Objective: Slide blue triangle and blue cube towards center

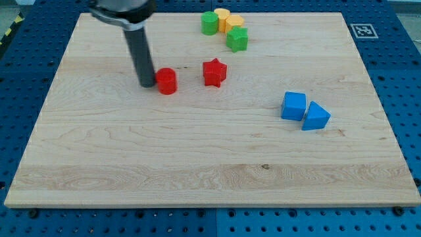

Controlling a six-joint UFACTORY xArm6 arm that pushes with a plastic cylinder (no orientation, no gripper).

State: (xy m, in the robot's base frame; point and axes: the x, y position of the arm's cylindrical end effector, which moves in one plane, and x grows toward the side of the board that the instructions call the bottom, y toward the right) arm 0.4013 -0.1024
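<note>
Here you see the wooden board (197, 164) lying on a blue perforated table (26, 66). The dark rod comes down from the view's top left, and my tip (146, 85) stands on the board just at the left side of the red cylinder block (167, 81), touching it or almost touching it; you cannot tell which. There are no jaws on this arm, only the straight rod, so nothing is gripped.

The blue cube block (293, 105) and the blue triangle block (316, 116) are on the right half of the board, a little below its middle line. They touch each other, the triangle at the lower right of the cube. Both are well apart from my tip.

The red star block (214, 72) lies to the right of the red cylinder, near it but not touching. At the view's top you find a small group: a green cylinder block (209, 23), two yellow blocks (227, 20) and a green star block (237, 39), packed closely together. A black and white marker (360, 30) is at the top right corner.
</note>
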